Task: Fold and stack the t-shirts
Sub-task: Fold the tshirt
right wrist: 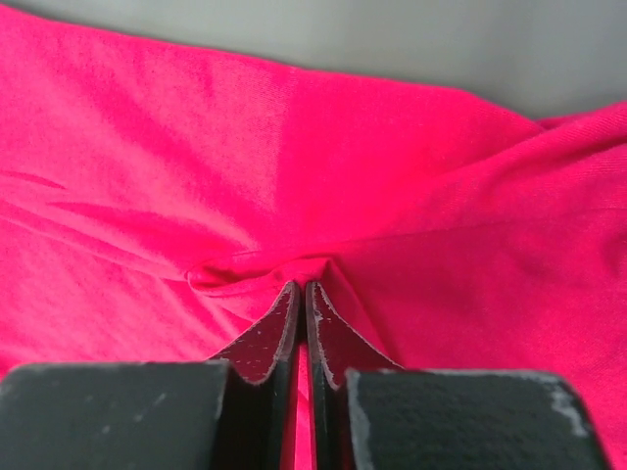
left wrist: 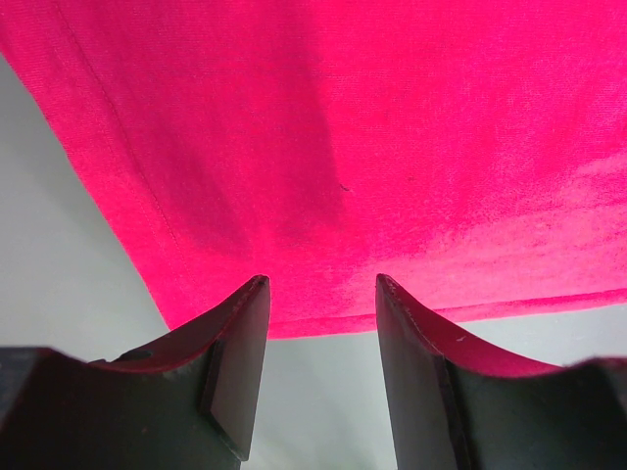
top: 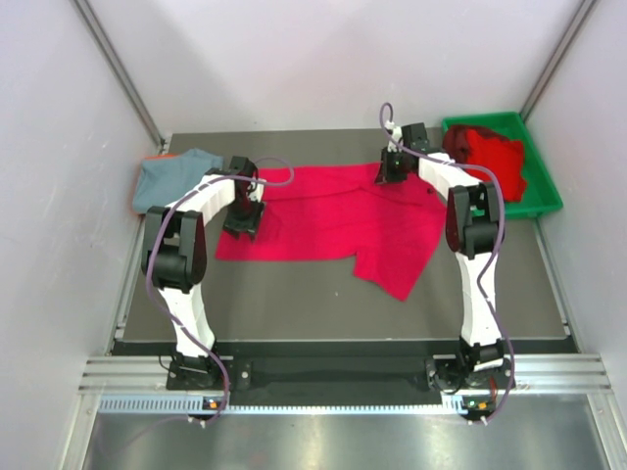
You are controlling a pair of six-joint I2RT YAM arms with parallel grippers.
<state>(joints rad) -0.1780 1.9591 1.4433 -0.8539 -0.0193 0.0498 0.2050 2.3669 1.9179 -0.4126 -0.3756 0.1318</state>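
Observation:
A bright red t-shirt (top: 338,217) lies spread across the middle of the dark table; it fills the left wrist view (left wrist: 372,147) and the right wrist view (right wrist: 196,166). My left gripper (top: 242,221) is open, its jaws just over the shirt's left edge with bare table between them (left wrist: 321,286). My right gripper (top: 393,171) is shut on a pinched fold of the red shirt (right wrist: 304,286) at its far edge. A grey-blue t-shirt (top: 171,176) lies at the far left. More red shirts (top: 485,152) are piled in the green bin.
The green plastic bin (top: 544,186) stands at the far right corner of the table. An orange patch (top: 155,155) shows by the grey-blue shirt. White walls close in on both sides and the back.

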